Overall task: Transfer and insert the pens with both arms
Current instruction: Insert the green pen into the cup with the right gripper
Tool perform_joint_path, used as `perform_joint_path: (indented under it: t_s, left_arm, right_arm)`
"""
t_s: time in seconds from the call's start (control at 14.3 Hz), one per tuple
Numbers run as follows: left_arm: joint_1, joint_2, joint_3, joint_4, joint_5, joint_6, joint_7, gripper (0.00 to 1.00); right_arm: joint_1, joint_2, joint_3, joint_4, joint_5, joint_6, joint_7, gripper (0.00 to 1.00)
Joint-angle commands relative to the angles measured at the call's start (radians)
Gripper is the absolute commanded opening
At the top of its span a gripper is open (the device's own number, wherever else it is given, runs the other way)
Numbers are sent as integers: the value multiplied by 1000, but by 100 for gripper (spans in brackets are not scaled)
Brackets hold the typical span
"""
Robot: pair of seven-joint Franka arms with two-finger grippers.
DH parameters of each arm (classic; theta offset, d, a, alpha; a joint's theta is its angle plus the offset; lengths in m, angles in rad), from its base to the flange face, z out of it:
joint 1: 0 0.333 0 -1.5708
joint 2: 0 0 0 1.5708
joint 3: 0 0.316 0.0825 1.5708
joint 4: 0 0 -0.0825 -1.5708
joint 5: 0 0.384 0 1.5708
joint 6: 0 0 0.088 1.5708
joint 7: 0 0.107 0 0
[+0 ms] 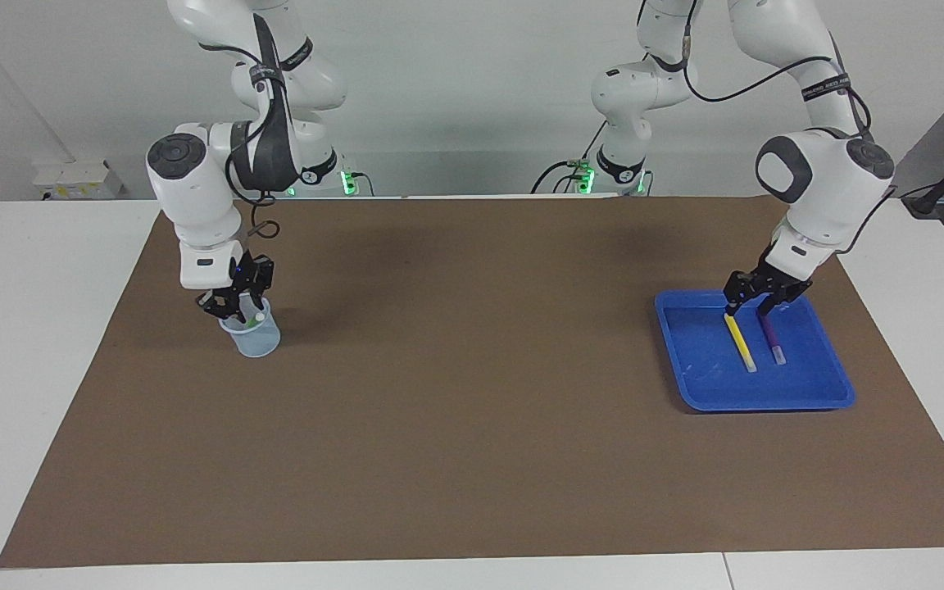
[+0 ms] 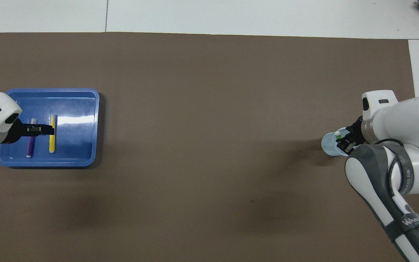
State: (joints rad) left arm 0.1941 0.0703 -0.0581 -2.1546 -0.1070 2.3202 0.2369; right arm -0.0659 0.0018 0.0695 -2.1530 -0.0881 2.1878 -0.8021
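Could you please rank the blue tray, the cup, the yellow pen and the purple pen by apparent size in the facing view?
1. Blue tray
2. Cup
3. Yellow pen and purple pen: they look alike, and the left hand hides their upper ends.

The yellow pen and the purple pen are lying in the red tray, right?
Not quite: the tray is blue, not red. The facing view shows it. The yellow pen and the purple pen do lie in it, side by side.
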Motion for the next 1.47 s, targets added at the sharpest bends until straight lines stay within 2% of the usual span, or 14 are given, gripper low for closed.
perform_joint_path:
  t_s: [0.0,0.28,0.49,0.77,0.91,1.19,1.26,1.33,1.4]
  left_arm:
    - [25,57,-3,5,21,80,16,69]
    - [28,120,-5,10,21,159,33,69]
    - [28,154,-5,13,21,200,33,69]
    - [27,183,-5,12,21,237,33,67]
    - [27,186,-5,10,21,240,33,62]
    - [25,183,-5,4,21,228,33,46]
    - [27,183,-5,2,21,226,33,25]
    - [25,183,-5,1,21,226,33,9]
    - [25,183,-5,1,21,226,32,0]
  right_arm:
    - [-20,-42,13,-16,-9,-2,-14,100]
    - [-6,-65,16,53,42,-127,-9,100]
    - [-5,-66,18,53,155,-134,6,100]
    - [73,-74,18,59,246,-161,217,100]
    - [109,-75,20,64,249,-174,308,100]
    - [155,-80,24,62,375,-175,513,100]
    - [172,-82,24,62,387,-178,574,100]
    - [184,-82,24,62,402,-181,622,100]
    - [189,-83,24,62,419,-180,664,100]
